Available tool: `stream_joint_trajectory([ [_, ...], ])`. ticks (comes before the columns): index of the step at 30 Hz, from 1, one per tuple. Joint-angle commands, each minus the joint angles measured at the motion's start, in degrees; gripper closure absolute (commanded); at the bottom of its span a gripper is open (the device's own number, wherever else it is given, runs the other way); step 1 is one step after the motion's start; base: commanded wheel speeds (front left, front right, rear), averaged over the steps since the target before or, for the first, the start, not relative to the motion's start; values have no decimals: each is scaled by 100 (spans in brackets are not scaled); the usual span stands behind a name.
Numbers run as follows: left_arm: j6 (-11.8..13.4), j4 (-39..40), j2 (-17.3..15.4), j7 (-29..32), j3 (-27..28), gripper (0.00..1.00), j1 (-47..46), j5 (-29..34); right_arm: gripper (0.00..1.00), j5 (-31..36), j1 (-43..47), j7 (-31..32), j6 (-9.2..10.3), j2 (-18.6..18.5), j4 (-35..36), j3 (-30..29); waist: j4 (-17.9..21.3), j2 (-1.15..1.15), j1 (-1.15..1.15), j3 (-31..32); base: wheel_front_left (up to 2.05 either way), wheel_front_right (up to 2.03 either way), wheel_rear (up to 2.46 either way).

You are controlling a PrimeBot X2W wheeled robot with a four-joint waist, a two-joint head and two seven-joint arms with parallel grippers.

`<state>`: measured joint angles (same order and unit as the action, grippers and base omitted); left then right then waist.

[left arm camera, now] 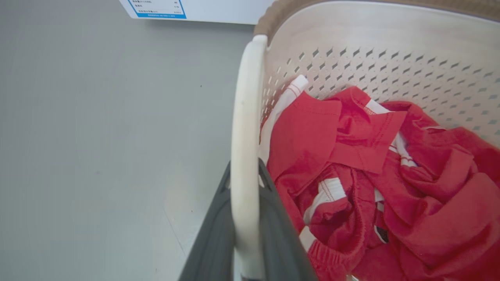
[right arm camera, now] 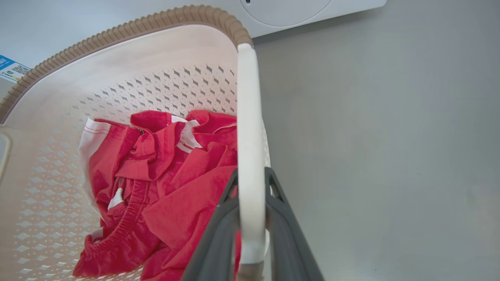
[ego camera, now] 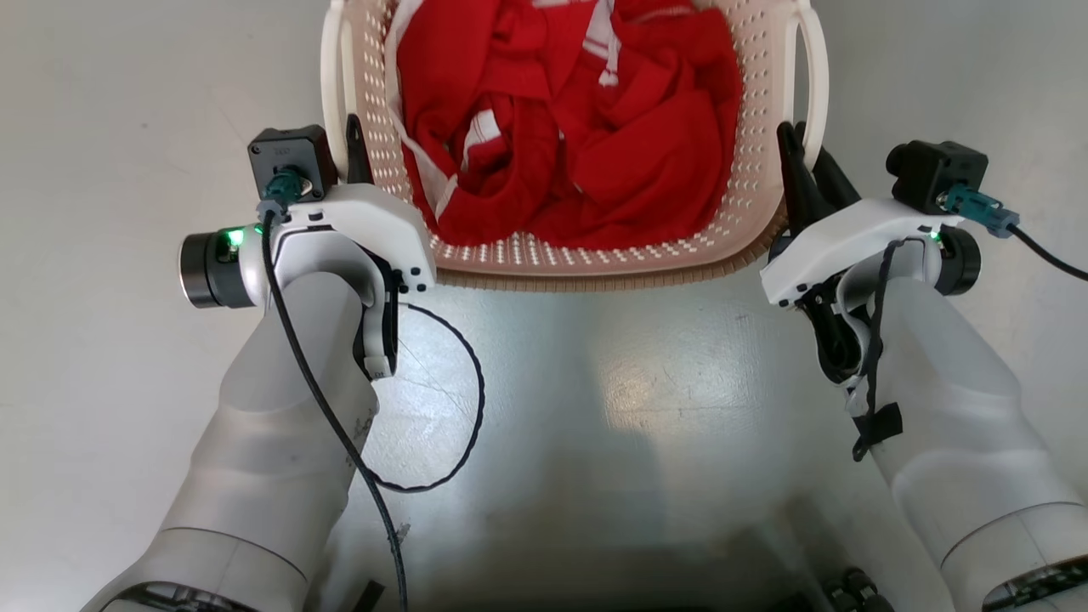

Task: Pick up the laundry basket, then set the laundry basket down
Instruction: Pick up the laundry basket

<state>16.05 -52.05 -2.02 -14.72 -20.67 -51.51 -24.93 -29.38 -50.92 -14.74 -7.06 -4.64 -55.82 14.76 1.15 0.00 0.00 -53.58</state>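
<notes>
The laundry basket [ego camera: 595, 255], cream and perforated with a brown ribbed rim, lies at the top centre of the head view, full of red clothes [ego camera: 578, 119]. My left gripper [ego camera: 357, 149] is shut on its left white loop handle [ego camera: 333, 93]. In the left wrist view the dark fingers [left arm camera: 273, 218] clamp that handle [left arm camera: 246, 117] from both sides. My right gripper [ego camera: 799, 161] is shut on the right handle [ego camera: 818, 76], and the right wrist view shows the handle [right arm camera: 248, 117] pinched between the fingers [right arm camera: 285, 218]. Whether the basket rests on the floor I cannot tell.
A white washing machine [right arm camera: 297, 11] stands just beyond the basket, its blue label [left arm camera: 156, 9] visible in the left wrist view. Grey floor [ego camera: 612, 408] spreads on all sides. A black cable [ego camera: 459, 408] loops below my left wrist.
</notes>
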Motion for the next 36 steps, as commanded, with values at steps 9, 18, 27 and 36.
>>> stream_joint_trajectory([
  [9,-12,-232,-86,-26,-298,100,34,-433,100,-25,58,-26,-43,176,-398,290,-86,0,0,560,0,0,0],
  [18,-73,-622,-86,156,-791,100,129,-857,100,-227,101,-26,-43,176,-1026,605,-86,0,0,1283,0,0,0],
  [27,-124,-818,-86,345,-1478,100,640,-1542,100,-612,405,244,-43,176,-1575,1028,-111,0,0,2320,0,0,0],
  [36,-116,-832,-86,498,-2048,100,1175,-2132,100,-632,837,522,-43,176,-1779,1184,-157,0,0,3229,0,0,0],
])
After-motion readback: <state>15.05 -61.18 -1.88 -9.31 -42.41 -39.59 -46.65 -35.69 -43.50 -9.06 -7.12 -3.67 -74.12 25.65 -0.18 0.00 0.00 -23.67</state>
